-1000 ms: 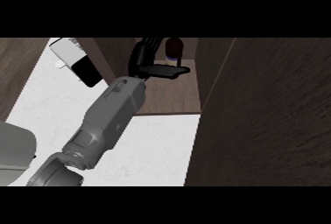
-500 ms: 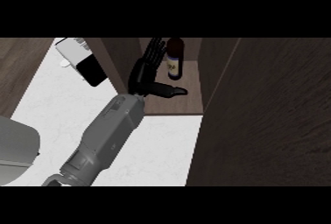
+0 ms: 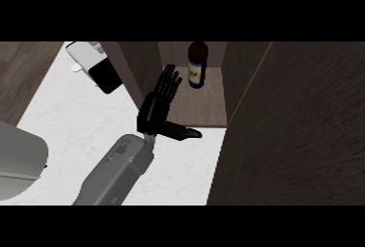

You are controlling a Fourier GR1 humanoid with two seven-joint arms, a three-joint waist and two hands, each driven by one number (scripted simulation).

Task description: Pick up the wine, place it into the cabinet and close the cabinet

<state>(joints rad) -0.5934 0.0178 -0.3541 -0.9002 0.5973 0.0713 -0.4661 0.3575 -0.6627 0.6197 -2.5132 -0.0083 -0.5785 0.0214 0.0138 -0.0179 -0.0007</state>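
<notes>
Open cabinet door (image 3: 299, 125) filling the right of the view, dark wood, swung out over the table (image 3: 78, 120). Pale table spread at left and near. Cabinet (image 3: 203, 103) interior between, its shelf floor open toward the viewer. Grey appliance corner (image 3: 18, 164) at the near left edge. Grey forearm rising from the near edge to a black hand (image 3: 160, 103), apparently the left hand, just at the cabinet's near left edge. Fingers straight and apart, thumb stuck out to the right, holding nothing. Black and white box (image 3: 96, 67) far left on the table. Wine (image 3: 197, 65) upright deep on the shelf, apart from the fingertips. Right hand out of view.

Remaining by judgement: closing the door. Risk: straight fingers brushing the bottle on withdrawal and tipping it; door swung while hand or thumb sits inside the opening, jamming against it.
</notes>
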